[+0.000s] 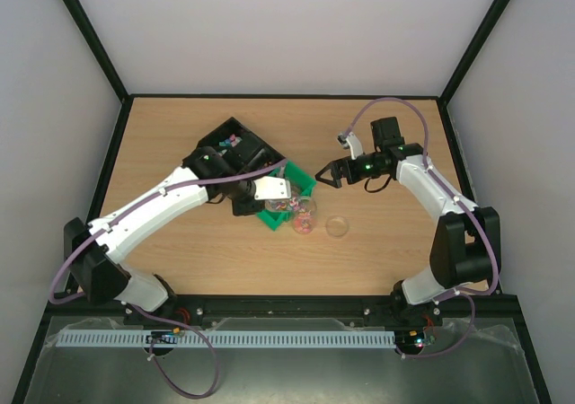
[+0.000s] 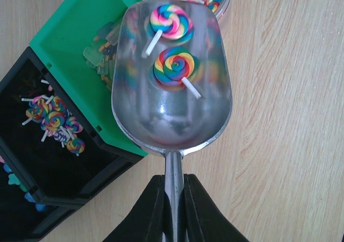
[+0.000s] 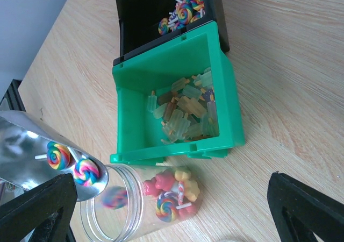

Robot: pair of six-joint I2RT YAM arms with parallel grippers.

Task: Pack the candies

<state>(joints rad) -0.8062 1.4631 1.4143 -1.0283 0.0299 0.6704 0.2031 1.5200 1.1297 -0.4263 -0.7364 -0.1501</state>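
The left end effector (image 2: 173,199) clamps the scoop (image 2: 172,118) by its handle. Two candies (image 2: 176,65) lie in its bowl straight ahead, long axis aimed at the jar (image 3: 126,223) mouth beyond. The right end effector (image 1: 321,176) hangs apart, empty.

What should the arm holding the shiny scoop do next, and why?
Probably tilt the scoop a little more. The left gripper is shut on its handle, its lip sits over the open jar, and two swirly lollipops lie inside the scoop, not yet tipped out. A steeper tilt should slide them into the jar.
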